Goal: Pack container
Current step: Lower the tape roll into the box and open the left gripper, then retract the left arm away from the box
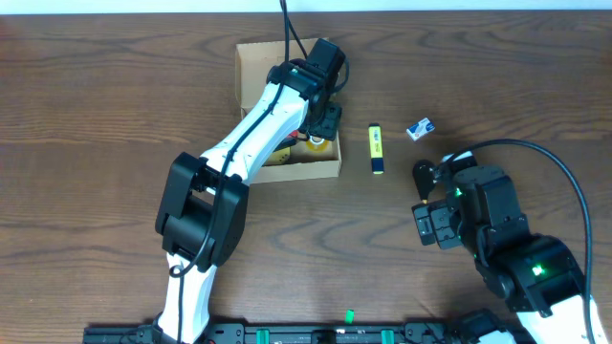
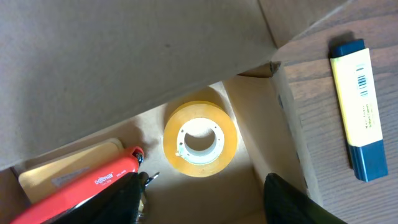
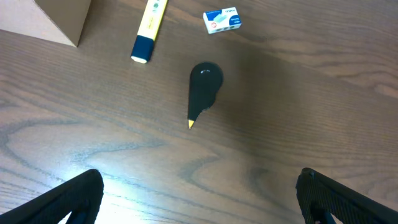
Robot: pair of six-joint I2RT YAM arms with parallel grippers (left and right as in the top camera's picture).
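Note:
The container is a tan cardboard box at the back of the table, with its flap lid up. My left gripper reaches down into its right end. In the left wrist view this gripper is open, with nothing between its fingers. A yellow tape roll lies flat on the box floor just ahead of it. A red tool lies by the left finger, and a tan pad lies behind the tool. My right gripper hangs open over bare table.
A yellow and blue highlighter lies right of the box. A small white and blue eraser lies farther right. A black teardrop-shaped object with a yellow tip lies ahead of my right gripper. Bare wood surrounds these items.

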